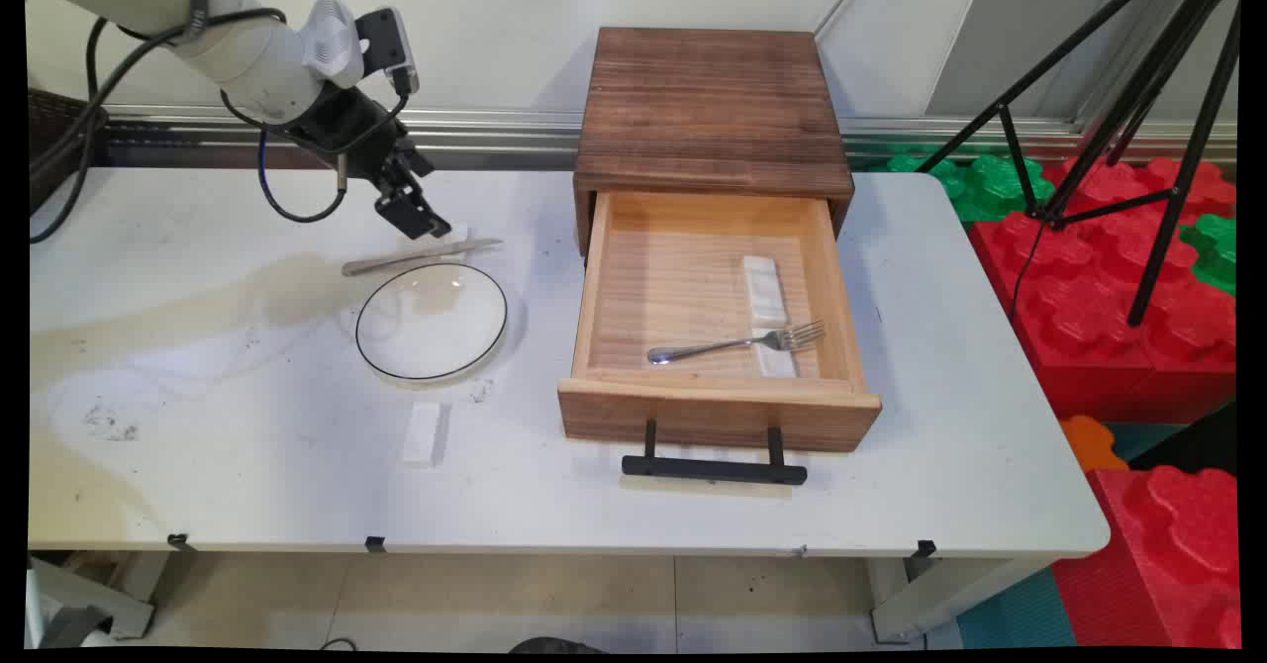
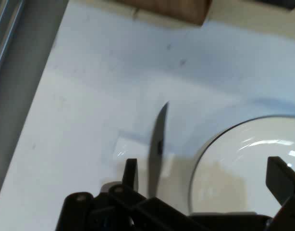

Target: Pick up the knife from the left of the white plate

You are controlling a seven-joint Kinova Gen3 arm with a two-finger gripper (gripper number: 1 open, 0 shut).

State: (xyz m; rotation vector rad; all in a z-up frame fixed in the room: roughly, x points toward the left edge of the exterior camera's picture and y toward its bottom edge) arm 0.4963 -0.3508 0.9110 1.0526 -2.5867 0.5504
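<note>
Claw: black claw [image 1: 416, 220] hangs well up over the counter's [image 1: 247, 445] far-left part, above the knife [image 1: 421, 257]. In the hand view the claw [image 2: 205, 180] is spread wide, one finger [image 2: 130, 173] just left of the blade, the other finger [image 2: 282, 180] out over the plate (nothing between them is gripped).
Knife: silver, lying flat on the counter just behind the plate's far rim, blade tip pointing toward the drawer side. Hand view has the knife [image 2: 157, 144] running up from the linkage, w/ a small white block [image 2: 119, 147] beside it; the tip end seems to rest on that block, can't tell for sure.
Plate: white plate [image 1: 432, 322] w/ thin dark rim, front of the knife, left of the drawer unit. Hand view catches the plate's [image 2: 243, 163] rim curving in at right.
White block no. 2: a white block [image 1: 424, 433] lies on the counter near the plate's front edge, apart from it.
Drawer unit: dark wooden box [image 1: 711, 114] at the back-center, its light wood drawer [image 1: 718, 416] pulled fully out, black handle [image 1: 713, 467] facing the near edge.
In drawer: fork [image 1: 737, 343] lying across a long white strip [image 1: 766, 312], tines to the right.
Bkgd: black tripod [image 1: 1138, 99] and red and green foam blocks [image 1: 1138, 277] to the right of the counter.
</note>
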